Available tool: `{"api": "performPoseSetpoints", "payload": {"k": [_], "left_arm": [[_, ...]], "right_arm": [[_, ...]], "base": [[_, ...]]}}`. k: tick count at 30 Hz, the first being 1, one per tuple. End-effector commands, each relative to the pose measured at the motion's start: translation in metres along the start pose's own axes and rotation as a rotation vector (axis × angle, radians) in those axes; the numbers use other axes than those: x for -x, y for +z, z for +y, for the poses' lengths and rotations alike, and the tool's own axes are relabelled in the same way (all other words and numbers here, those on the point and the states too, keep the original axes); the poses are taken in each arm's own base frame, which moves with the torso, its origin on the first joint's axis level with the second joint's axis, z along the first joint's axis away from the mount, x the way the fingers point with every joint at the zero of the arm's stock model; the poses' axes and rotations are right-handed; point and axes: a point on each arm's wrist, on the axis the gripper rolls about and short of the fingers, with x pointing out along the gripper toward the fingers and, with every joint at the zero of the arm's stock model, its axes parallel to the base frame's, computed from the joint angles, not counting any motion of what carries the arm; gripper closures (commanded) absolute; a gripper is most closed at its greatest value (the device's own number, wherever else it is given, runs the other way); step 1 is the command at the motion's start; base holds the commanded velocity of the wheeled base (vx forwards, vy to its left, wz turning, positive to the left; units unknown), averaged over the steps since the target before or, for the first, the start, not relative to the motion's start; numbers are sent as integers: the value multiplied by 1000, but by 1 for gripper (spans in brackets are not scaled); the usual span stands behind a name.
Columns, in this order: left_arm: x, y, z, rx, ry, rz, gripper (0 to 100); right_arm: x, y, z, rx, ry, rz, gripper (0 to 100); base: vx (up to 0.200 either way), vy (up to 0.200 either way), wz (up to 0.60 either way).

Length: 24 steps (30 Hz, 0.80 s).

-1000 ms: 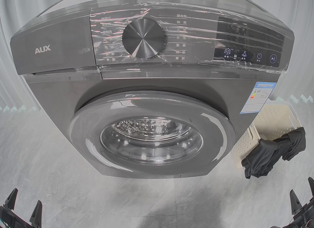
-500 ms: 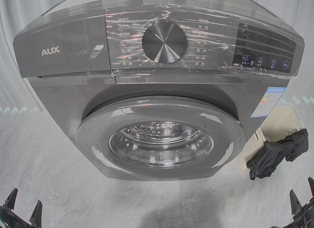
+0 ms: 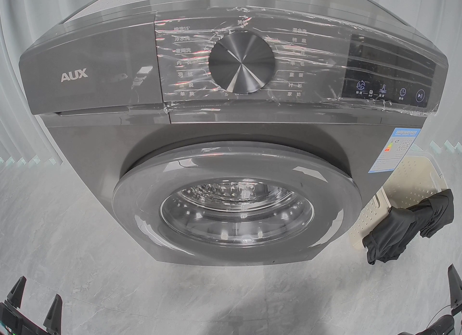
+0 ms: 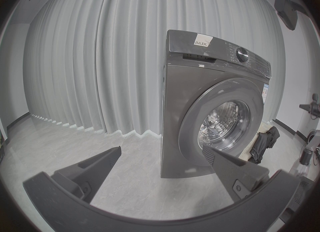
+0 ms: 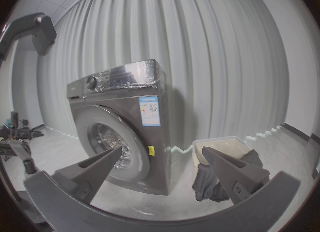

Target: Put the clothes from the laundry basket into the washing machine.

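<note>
Our left gripper (image 4: pixel 161 149) and right gripper (image 5: pixel 162 149) stood wide open, empty. Past the right jaws, dark clothes (image 5: pixel 207 183) draped a basket (image 5: pixel 221 143) beside the labelled washing machine (image 5: pixel 157 171).

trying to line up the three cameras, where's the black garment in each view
Head view: black garment at the right edge, draped over the laundry basket rim beside the washing machine.
Left wrist view: black garment hanging on the basket, beside the machine's front corner.
Right wrist view: black garment over the basket's front wall, beside the machine.
Shared landmark: the blue label on the machine's front, at the basket side.
</note>
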Motion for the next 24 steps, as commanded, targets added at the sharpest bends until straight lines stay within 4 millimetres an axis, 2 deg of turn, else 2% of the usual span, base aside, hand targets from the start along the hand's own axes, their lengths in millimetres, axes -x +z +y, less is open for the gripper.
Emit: {"api": "performPoseSetpoints", "payload": {"k": [1, 6, 12, 18, 24], "left_arm": [[0, -5, 0, 1, 0, 0, 0], [0, -5, 0, -1, 0, 0, 0], [0, -5, 0, -1, 0, 0, 0], [0, -5, 0, -2, 0, 0, 0], [0, -5, 0, -2, 0, 0, 0]], "right_arm": [[-20, 21, 1, -34, 121, 114, 0], [-51, 35, 0, 57, 244, 217, 0], [-82, 39, -1, 103, 367, 319, 0], [-114, 39, 8, 57, 505, 355, 0], [-141, 39, 17, -34, 529, 360, 0]], "base": [[0, 0, 0], [0, 0, 0], [0, 0, 0], [0, 0, 0], [0, 0, 0]]}}
